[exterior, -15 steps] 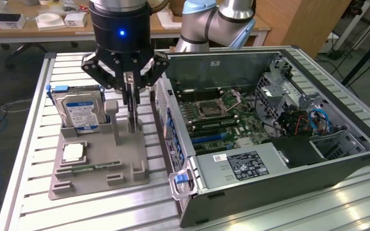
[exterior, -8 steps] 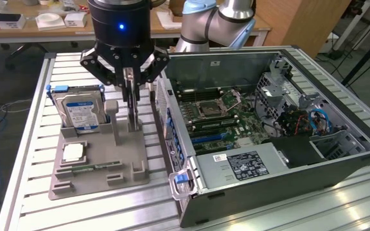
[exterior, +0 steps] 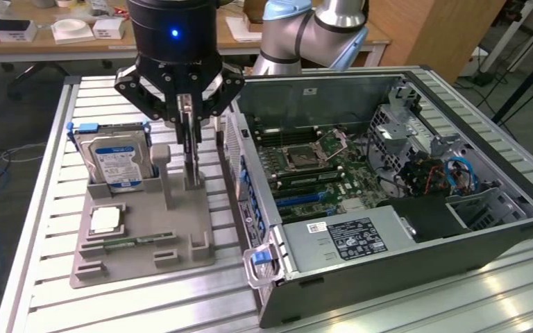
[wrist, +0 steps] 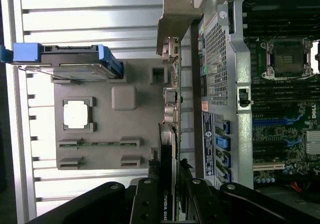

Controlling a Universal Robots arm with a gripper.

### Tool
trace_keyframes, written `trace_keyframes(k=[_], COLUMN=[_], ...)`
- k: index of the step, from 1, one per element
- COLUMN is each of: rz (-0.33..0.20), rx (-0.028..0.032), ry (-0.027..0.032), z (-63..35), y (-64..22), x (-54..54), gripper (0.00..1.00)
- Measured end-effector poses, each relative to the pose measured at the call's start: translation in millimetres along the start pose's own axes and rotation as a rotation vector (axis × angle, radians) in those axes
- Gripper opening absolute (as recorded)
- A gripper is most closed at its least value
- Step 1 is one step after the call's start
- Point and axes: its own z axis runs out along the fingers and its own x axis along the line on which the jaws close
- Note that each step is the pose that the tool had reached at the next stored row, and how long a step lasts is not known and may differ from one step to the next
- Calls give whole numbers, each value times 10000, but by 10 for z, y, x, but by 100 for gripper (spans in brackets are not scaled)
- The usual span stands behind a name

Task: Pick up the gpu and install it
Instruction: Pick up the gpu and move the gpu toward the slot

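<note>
One gripper (exterior: 189, 128), part-closed, clamping the gpu (exterior: 193, 170) — upright at grey holder (exterior: 146, 239)

Slatted aluminium surface (exterior: 49, 201), ribs running across from the exterior view's left to its right. Two items rest directly on it. A grey moulded parts holder (exterior: 128, 269) sits toward the exterior view's left. An open tower computer case (exterior: 387, 274) lies on its side toward the right. The two sit just beside each other, long edges roughly parallel.
</note>
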Motion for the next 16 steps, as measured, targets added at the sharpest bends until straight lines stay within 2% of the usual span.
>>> trace_keyframes(k=[11,16], rz=[0,0], rx=[0,-1], ry=[-1,0], z=[-150,-154], y=[7,7], x=[-3,-3], gripper=[26,26])
